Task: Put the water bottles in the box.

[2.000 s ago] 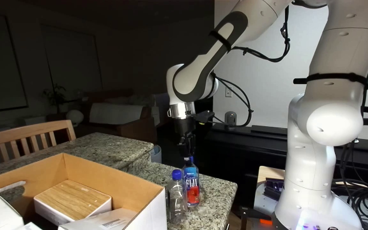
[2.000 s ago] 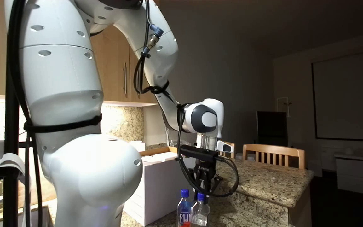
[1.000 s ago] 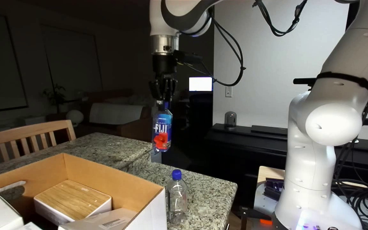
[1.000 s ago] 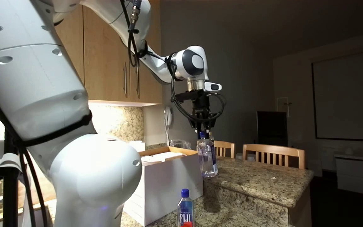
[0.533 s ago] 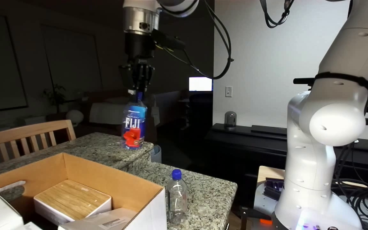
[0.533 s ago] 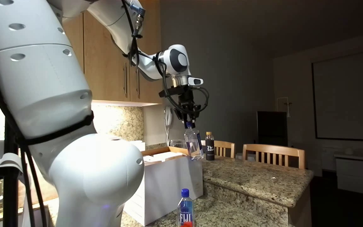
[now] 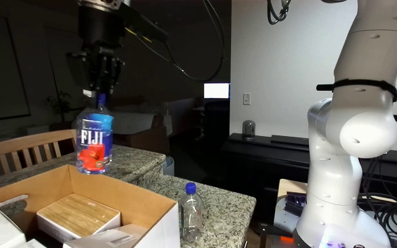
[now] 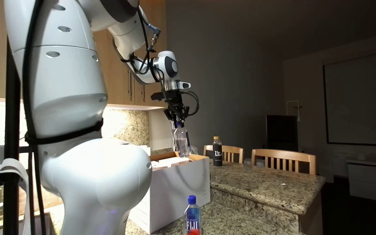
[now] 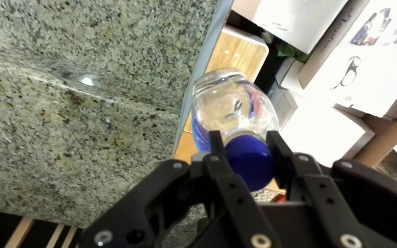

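A clear water bottle with a blue cap and a red-and-blue label (image 7: 95, 141) hangs slightly tilted from my gripper (image 7: 97, 91). In the wrist view the fingers (image 9: 245, 146) are shut around the blue cap of this bottle (image 9: 234, 103). The bottle is above the near-side rim of the box (image 9: 198, 65), partly over its opening; its base looks just above rim height. The box (image 8: 178, 186) has white outer walls and tan inner walls. The second water bottle (image 7: 191, 213) stands upright on the counter beside the box; it also shows with its label in an exterior view (image 8: 193, 217).
The box holds a wood-topped case (image 7: 78, 215) and several white cartons (image 9: 367, 58). A raised granite counter (image 8: 273, 186) adjoins the lower one. A dark bottle with a tan cap (image 8: 217, 153) stands on it. Wooden chairs (image 8: 282, 158) are behind.
My gripper has lifted the labelled bottle off the counter and carried it up and across toward the box, now over its edge. The second bottle has not moved.
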{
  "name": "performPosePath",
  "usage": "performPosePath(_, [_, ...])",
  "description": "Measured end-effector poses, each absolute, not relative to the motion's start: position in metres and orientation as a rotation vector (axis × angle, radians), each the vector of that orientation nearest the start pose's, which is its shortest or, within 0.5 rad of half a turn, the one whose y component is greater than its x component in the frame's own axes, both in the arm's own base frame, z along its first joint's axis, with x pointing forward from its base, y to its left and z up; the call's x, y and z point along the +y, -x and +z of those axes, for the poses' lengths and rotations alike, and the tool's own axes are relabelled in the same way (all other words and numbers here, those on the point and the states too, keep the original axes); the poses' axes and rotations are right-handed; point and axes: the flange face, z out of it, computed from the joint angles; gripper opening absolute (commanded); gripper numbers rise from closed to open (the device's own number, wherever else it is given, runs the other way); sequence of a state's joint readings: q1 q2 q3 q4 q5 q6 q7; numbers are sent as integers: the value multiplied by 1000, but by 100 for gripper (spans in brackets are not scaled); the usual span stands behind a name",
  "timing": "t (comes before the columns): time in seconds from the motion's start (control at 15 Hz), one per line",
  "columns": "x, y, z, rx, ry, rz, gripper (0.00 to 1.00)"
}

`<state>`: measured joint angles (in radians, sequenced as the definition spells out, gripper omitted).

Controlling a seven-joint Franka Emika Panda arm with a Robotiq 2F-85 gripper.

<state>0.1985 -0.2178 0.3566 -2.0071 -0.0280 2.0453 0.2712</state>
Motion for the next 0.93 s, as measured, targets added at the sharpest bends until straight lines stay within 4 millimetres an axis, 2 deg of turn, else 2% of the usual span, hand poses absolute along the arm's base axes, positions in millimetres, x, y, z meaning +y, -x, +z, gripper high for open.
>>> performPosePath(0.2, [315,-441,570,-523,3063,-410,15])
performPosePath(0.4, [334,-457,552,-570,3083,-345,15])
performPosePath(0.6, [343,-487,523,-591,3096,-286,15])
performPosePath(0.93, [346,-543,477,-555,3106,-198,15])
